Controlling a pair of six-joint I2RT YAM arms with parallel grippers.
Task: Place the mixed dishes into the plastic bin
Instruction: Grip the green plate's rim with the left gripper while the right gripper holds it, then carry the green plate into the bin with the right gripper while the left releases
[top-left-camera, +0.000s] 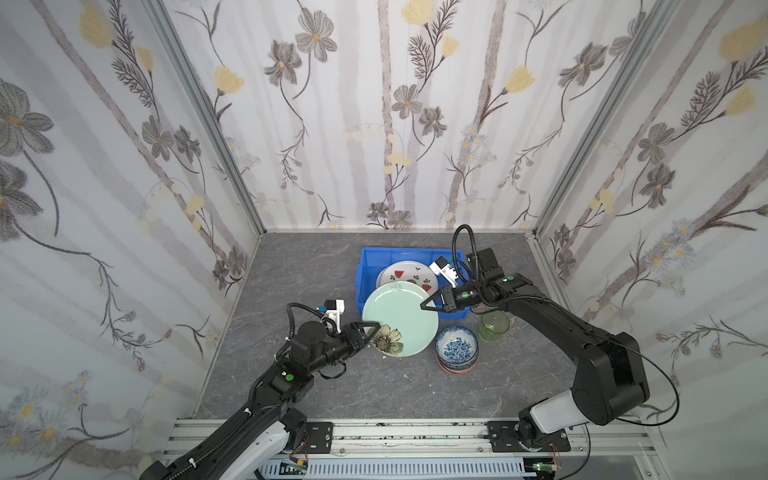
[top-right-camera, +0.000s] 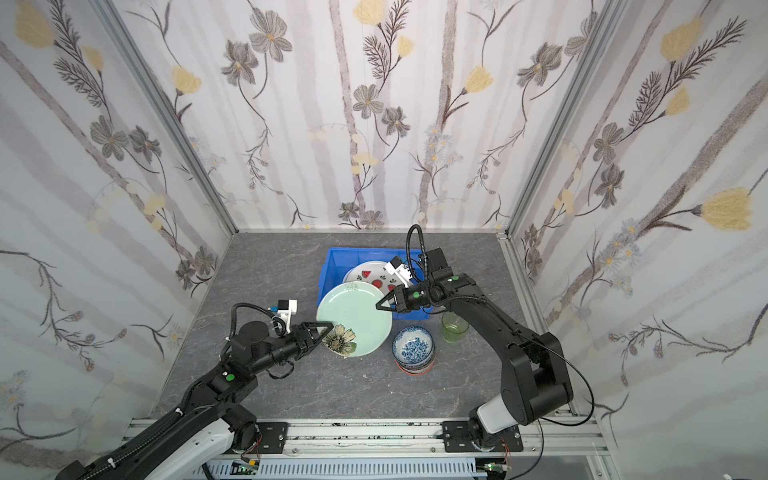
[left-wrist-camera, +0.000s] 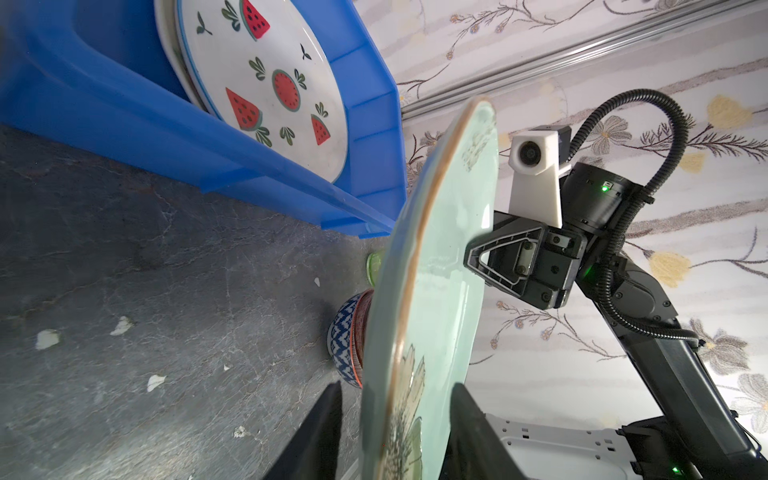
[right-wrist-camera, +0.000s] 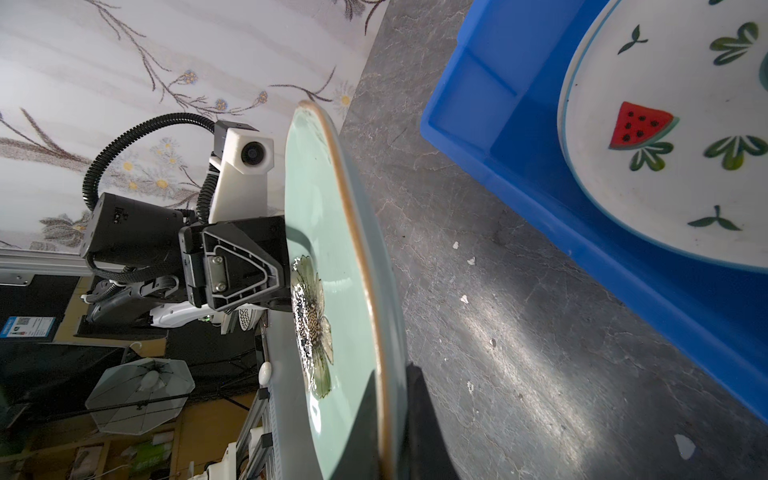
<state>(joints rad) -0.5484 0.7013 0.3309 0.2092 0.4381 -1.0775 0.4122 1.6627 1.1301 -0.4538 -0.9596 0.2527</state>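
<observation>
- mint green plate (top-left-camera: 401, 316) with flower print is off the surface (top-left-camera: 299, 270), tilted, partly over the near left corner of the blue plastic bin (top-left-camera: 360, 278)
- right end effector (top-left-camera: 424, 306) pinches the plate's far right rim, jaws pressed onto it
- left end effector (top-left-camera: 374, 327) sits at the near left rim by the flower; fingers (left-wrist-camera: 320, 432) are spread, 1 on each side of the rim, with a gap showing in the left wrist view
- watermelon-print plate (top-left-camera: 405, 274) lies in the bin, partly covered by the green plate in both top views
- bowl stack, blue-white bowl (top-left-camera: 456, 348) on top, stands on the surface just right of the held plate
- clear green tumbler (top-left-camera: 493, 326) stands upright near the bin's near right corner
</observation>
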